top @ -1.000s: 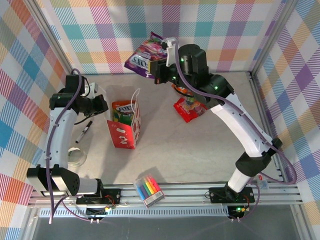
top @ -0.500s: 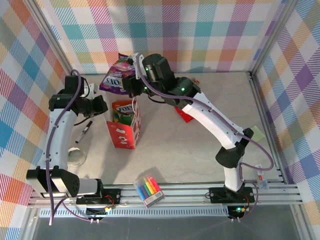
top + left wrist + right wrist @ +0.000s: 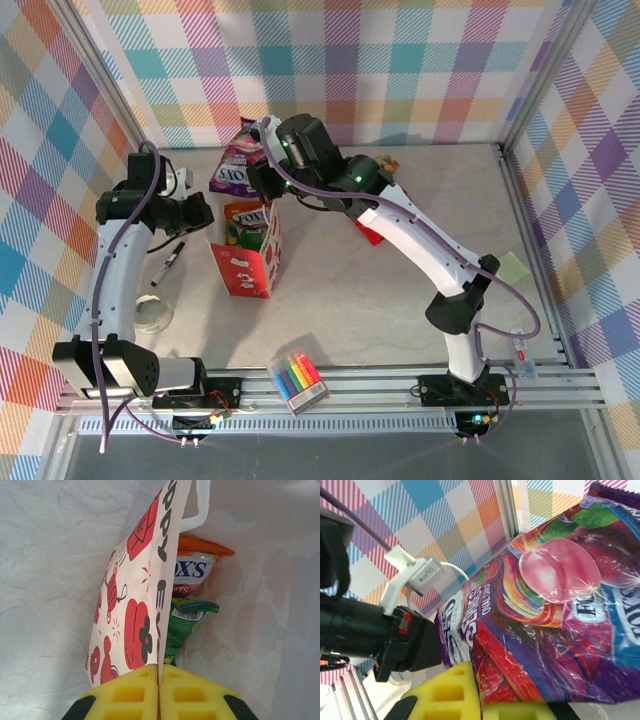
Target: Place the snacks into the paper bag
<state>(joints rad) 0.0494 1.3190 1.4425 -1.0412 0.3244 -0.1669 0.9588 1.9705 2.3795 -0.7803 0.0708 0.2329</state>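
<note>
The paper bag (image 3: 247, 262) stands upright left of centre, its top open. My left gripper (image 3: 207, 212) is shut on the bag's left wall, pinched between the yellow fingers (image 3: 130, 695). Inside the bag (image 3: 137, 605) lie an orange packet (image 3: 196, 566) and a green packet (image 3: 186, 625). My right gripper (image 3: 262, 176) is shut on a purple berry packet (image 3: 234, 166), held in the air just behind the bag's mouth. That purple packet (image 3: 560, 630) sits between the right fingers (image 3: 447, 700). A red packet (image 3: 371, 233) lies on the table, mostly hidden by the right arm.
A clear pack of coloured markers (image 3: 297, 380) lies at the near edge. A black pen (image 3: 168, 264) and a clear ring (image 3: 152, 316) lie left of the bag. A green note (image 3: 510, 266) sits at the right. The left arm's wrist (image 3: 365, 630) is close beside the right gripper.
The right arm has swung left with the purple packet, from above the back middle to just behind the bag's mouth. The left gripper keeps its hold on the bag.
</note>
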